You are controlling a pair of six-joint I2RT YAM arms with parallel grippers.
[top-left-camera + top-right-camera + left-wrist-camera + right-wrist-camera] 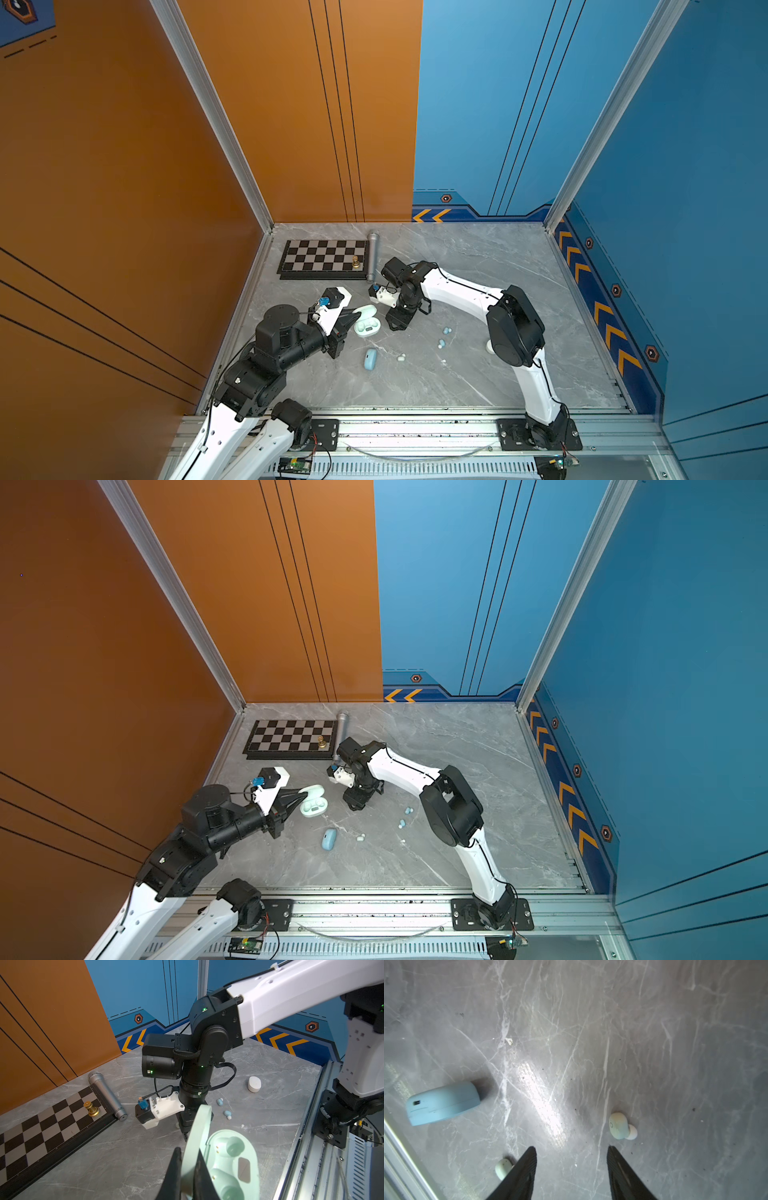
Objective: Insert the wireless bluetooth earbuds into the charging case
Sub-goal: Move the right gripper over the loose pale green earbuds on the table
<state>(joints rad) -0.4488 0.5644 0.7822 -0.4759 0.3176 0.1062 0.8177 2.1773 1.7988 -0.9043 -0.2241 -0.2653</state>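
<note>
Pinching the mint charging case point(234, 1159) by its lid, left tool point(188, 1150); right tool point(572, 1147) spread, empty, near mint earbud point(618, 1126)

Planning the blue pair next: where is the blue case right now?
In both top views the blue case lies closed left of centre, just below the open mint case, a mint earbud to its right.
</note>
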